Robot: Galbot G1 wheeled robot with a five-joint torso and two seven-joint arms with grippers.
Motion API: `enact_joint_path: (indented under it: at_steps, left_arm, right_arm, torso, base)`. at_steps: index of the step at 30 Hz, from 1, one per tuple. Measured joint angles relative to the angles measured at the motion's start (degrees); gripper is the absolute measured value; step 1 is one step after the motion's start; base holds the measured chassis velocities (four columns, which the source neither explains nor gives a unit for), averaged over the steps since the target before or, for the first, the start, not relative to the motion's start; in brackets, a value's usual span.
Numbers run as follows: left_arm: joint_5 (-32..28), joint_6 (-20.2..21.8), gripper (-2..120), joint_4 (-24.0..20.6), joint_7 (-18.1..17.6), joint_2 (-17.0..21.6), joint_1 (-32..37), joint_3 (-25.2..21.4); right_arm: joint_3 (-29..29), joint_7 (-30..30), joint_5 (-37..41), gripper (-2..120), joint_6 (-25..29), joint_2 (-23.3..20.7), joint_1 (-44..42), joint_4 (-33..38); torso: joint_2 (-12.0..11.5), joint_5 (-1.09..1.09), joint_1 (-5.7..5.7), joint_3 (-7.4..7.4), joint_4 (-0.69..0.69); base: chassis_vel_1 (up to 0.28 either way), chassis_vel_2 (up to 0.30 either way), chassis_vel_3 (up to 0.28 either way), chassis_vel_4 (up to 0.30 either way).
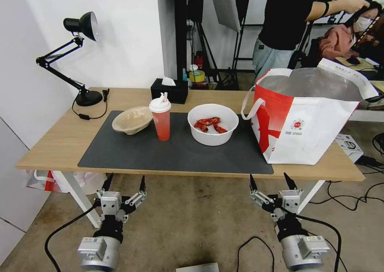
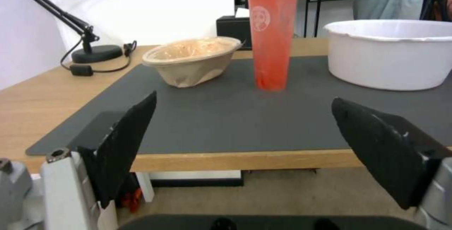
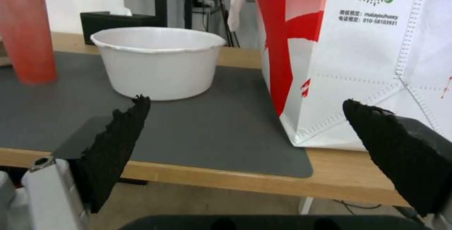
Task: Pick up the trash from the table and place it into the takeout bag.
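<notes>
Left claw (image 1: 125, 183) spread wide, empty, right claw (image 1: 272, 180) likewise, both below table (image 1: 48, 140) edge

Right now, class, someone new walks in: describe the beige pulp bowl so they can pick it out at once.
Start at the long wooden table and find the dark grey mat on it. Three used items stand in a row there; the beige pulp bowl sits at the end nearest the black desk lamp, beside the red cup. Unlike the white bowl, it is shallow, crumpled and tilted.
</notes>
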Motion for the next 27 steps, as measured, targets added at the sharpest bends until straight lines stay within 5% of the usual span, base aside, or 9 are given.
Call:
enact_joint_path:
  at_steps: [16, 27]
  left_arm:
    - [-0.7, 0.5, 100, -0.1, -0.6, 0.4, -0.2, 0.2]
    - [-16.7, 12.2, 100, -5.6, -14.5, 9.7, -6.1, 5.6]
  right_arm:
    - [-0.6, 0.8, 1.4, 100, -3.1, -1.2, 1.3, 0.9]
    - [-4.2, 6.3, 10.5, 100, -21.2, -8.0, 8.9, 6.8]
  torso:
    - [0.0, -0.01, 0.0, 0.0, 0.01]
    - [0.0, 0.0, 0.01, 0.0, 0.01]
  base:
    - [0.0, 0.0, 0.0, 0.0]
    - [0.0, 0.0, 0.0, 0.0]
